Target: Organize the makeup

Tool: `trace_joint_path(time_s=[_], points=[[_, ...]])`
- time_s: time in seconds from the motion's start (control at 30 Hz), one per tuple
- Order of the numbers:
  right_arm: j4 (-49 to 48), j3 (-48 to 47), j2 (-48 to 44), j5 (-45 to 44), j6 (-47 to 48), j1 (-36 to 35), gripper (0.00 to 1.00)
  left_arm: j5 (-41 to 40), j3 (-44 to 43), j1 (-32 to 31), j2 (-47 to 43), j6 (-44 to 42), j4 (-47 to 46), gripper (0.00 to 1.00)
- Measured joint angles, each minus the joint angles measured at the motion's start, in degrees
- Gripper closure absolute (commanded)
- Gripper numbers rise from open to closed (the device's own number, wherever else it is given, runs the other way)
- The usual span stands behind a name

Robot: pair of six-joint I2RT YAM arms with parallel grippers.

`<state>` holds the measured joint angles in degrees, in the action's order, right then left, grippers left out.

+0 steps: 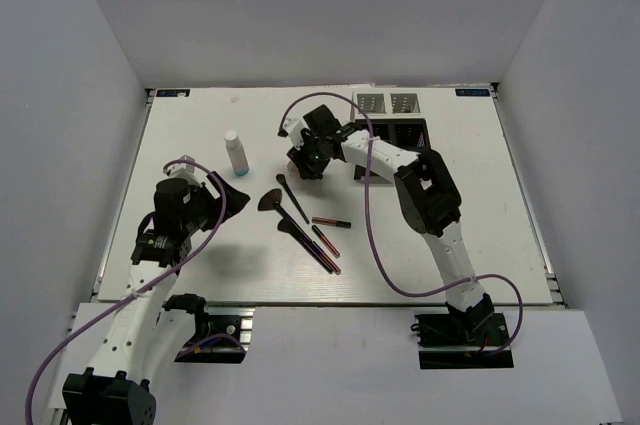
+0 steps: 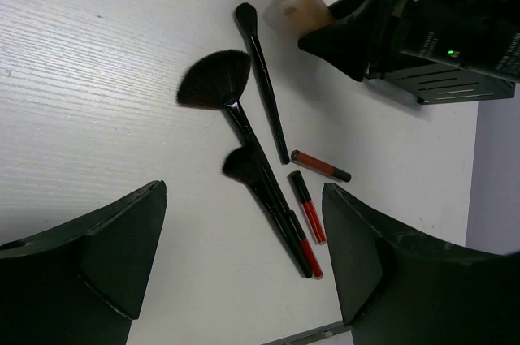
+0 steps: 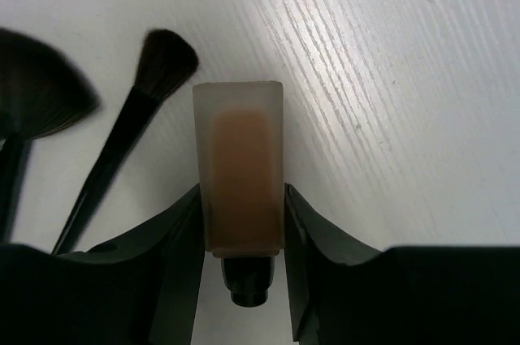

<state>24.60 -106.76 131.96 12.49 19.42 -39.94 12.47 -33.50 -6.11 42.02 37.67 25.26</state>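
Pinching the tan foundation bottle (image 3: 241,142), the right hand (image 3: 242,199) is half-closed; the left hand (image 2: 244,191) gapes.

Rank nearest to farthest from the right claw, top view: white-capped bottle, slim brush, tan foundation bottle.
1. tan foundation bottle: lying between the fingers of the right claw.
2. slim brush: just on the near side, its bristle end closest.
3. white-capped bottle: upright, well off to the left.

The right gripper (image 3: 242,207) clasps a tan foundation bottle (image 3: 241,142), a round black brush (image 3: 130,130) just beside it.
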Motion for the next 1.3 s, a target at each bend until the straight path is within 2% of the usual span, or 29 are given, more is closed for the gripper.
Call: trace_joint_path(time_s=[0.13, 0.27, 0.4, 0.5, 0.67, 0.87, 1.3], points=[[4.74, -2.05, -5.05, 2.27, 1.75, 1.05, 1.00, 0.00, 0.00, 0.00, -0.31, 0.11, -0.22, 0.13], [7.85, -9.31, -11.28, 2.84, 4.83, 3.89, 1.00, -0.02, 0.00, 0.00, -0.37, -0.04, -0.50, 0.13], [8.17, -10.73, -19.19, 0.24, 9.75, 8.92, 1.00, -0.02, 0.00, 0.00, -0.35, -0.37, -1.25, 0.13], [8.50, -11.17, -21.70, -2.60, 12.15, 13.62, 1.00, 0.04, 0.09, 0.00, -0.35, -0.39, -2.40, 0.12], [11.04, -11.52, -19.91, -7.26, 14.12, 21.33, 1.00, 0.48, 1.07, 0.00, -0.35, -0.37, -4.92, 0.12], [15.69, -11.65, -15.98, -8.85, 15.65, 26.80, 1.00, 1.53, 2.25, 0.00, 0.59, -0.37, -6.86, 0.12], [19.32, -16.41, -9.14, -8.72, 19.50, 29.00, 1.00, 2.16, 3.98, 0.00, 0.74, -0.37, -8.66, 0.12]])
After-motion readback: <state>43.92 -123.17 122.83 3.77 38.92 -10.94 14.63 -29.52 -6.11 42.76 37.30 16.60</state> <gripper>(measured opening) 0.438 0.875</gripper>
